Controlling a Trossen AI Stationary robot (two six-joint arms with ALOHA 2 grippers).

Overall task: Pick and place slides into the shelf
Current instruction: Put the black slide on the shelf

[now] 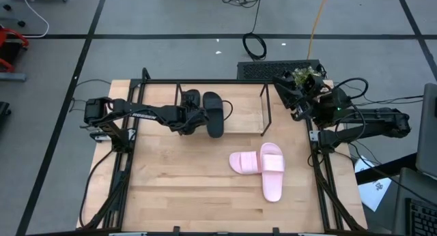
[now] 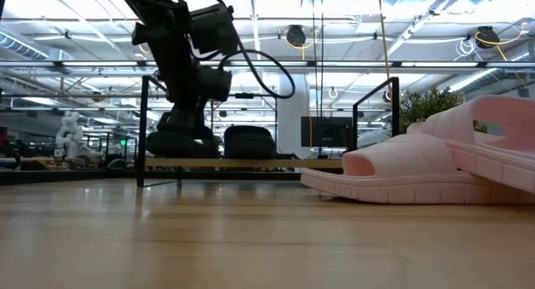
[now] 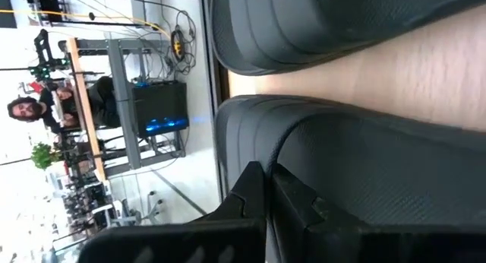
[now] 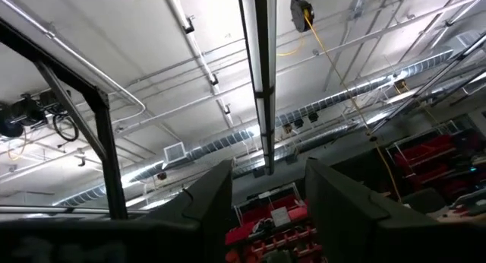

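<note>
Two matte black slides sit on the shelf (image 1: pixel 242 112), which has thin black rods and a light board. One black slide (image 1: pixel 214 114) lies free on its sole. The other black slide (image 1: pixel 192 101) is under my left gripper (image 1: pixel 186 120), which reaches in from the table's left and is shut on it. Two pale pink slides (image 1: pixel 246 161) (image 1: pixel 273 172) lie on the table in front of the shelf, one overlapping the other. My right gripper (image 4: pixel 266 194) waits open at the table's right far corner, pointing up at the ceiling. My left gripper has its fingers (image 3: pixel 250 188) closed together on the rim of the left black slide (image 3: pixel 282 158). The fingers themselves hide the exact spot. In the low view the gripper (image 2: pixel 180 114) comes at it from above, and the slide (image 2: pixel 179 144) sits on the shelf board.
The shelf board has bare wood to the right of the black slides (image 1: pixel 246 106). Black frame rails run along the table's left (image 1: pixel 123 161) and right (image 1: pixel 321 174) sides. Open tabletop lies near the front edge (image 1: pixel 191 195). A person sits in the room beyond (image 3: pixel 30 111).
</note>
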